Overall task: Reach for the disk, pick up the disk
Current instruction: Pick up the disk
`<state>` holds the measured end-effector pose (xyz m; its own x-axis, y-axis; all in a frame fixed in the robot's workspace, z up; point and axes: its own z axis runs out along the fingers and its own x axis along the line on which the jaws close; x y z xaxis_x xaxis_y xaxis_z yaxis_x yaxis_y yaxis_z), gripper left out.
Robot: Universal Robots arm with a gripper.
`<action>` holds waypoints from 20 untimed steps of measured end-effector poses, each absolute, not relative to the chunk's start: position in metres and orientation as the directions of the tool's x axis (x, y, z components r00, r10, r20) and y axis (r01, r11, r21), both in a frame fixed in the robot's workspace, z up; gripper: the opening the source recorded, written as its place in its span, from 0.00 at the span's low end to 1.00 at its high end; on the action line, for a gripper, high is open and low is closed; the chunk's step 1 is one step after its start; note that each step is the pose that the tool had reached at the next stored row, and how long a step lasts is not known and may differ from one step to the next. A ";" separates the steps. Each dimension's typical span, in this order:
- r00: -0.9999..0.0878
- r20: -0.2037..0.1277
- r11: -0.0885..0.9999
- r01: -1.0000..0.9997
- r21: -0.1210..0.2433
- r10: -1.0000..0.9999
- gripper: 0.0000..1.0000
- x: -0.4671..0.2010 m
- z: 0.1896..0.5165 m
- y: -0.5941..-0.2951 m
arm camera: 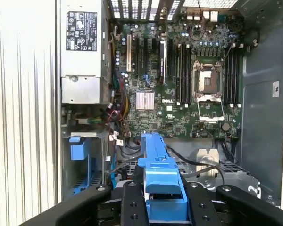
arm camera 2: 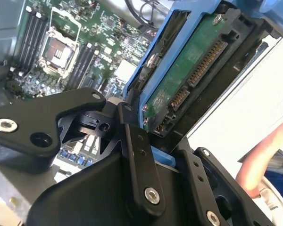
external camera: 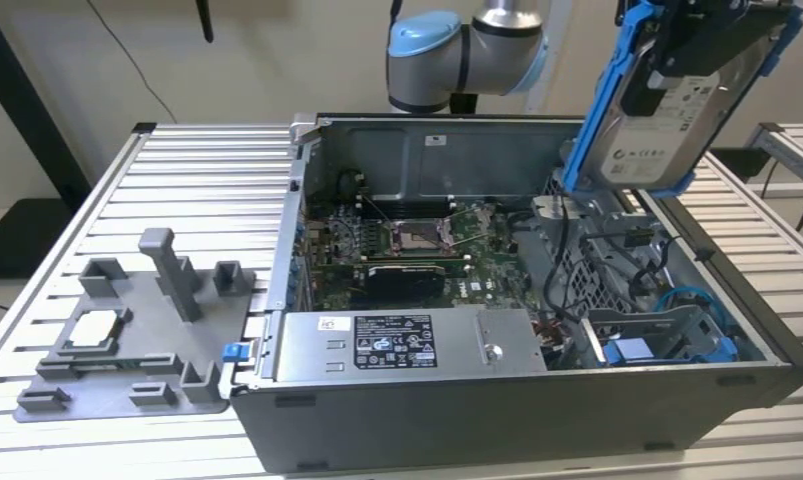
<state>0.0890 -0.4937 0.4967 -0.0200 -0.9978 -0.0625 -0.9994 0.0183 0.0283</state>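
Your gripper (external camera: 701,50) has its fingers closed on the disk (external camera: 668,120), clamping its blue bracket (arm camera: 161,176), as both wrist views show. In the exterior view the disk hangs upright, lifted clear above the open computer case (external camera: 508,400), over the drive bay (external camera: 661,340) side at that view's right.

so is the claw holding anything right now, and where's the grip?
Yes: the claw is shut on the disk, gripping its blue bracket at one end. The disk hangs upright, clear above the open computer case.
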 end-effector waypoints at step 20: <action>-0.019 -0.010 0.019 -0.999 0.027 -1.000 0.00 0.093 0.482 -0.530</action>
